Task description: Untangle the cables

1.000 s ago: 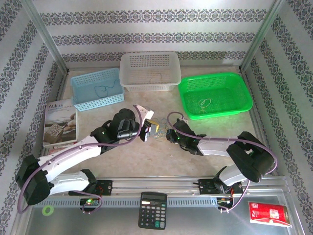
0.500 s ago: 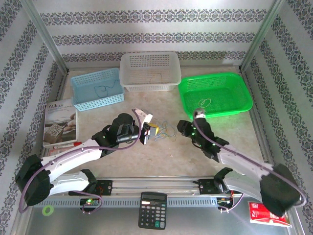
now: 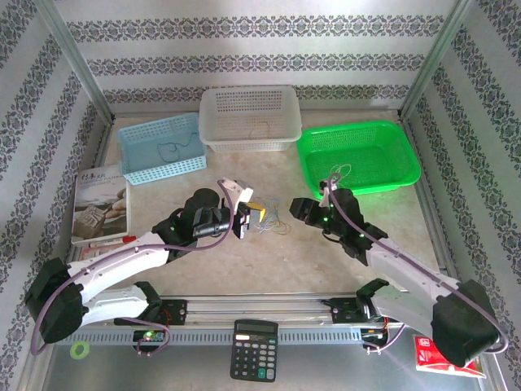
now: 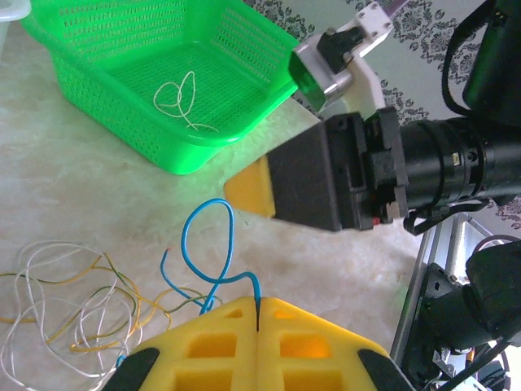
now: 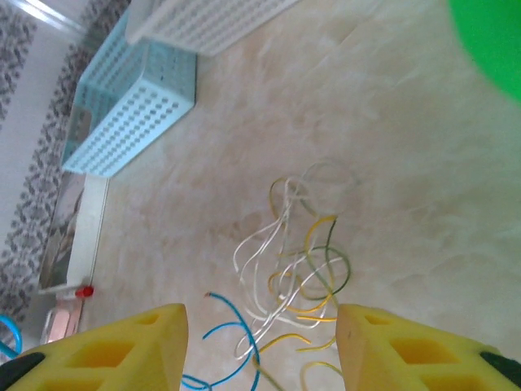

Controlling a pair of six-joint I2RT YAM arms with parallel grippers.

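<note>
Cables (image 3: pixel 271 221) sat mid-table in a loose tangle, blue strand (image 4: pixel 207 244) pinched in the left gripper (image 4: pixel 257 305), its pads pressed tight together. Meanwhile the right gripper (image 5: pixel 259 330) hung spread and empty just beside the whitish and tan loops (image 5: pixel 297 261). I'd ease the blue one slowly toward the near edge, where the table (image 3: pixel 269 261) was bare. The green basket (image 3: pixel 383 187) sat close at the far right.
</note>
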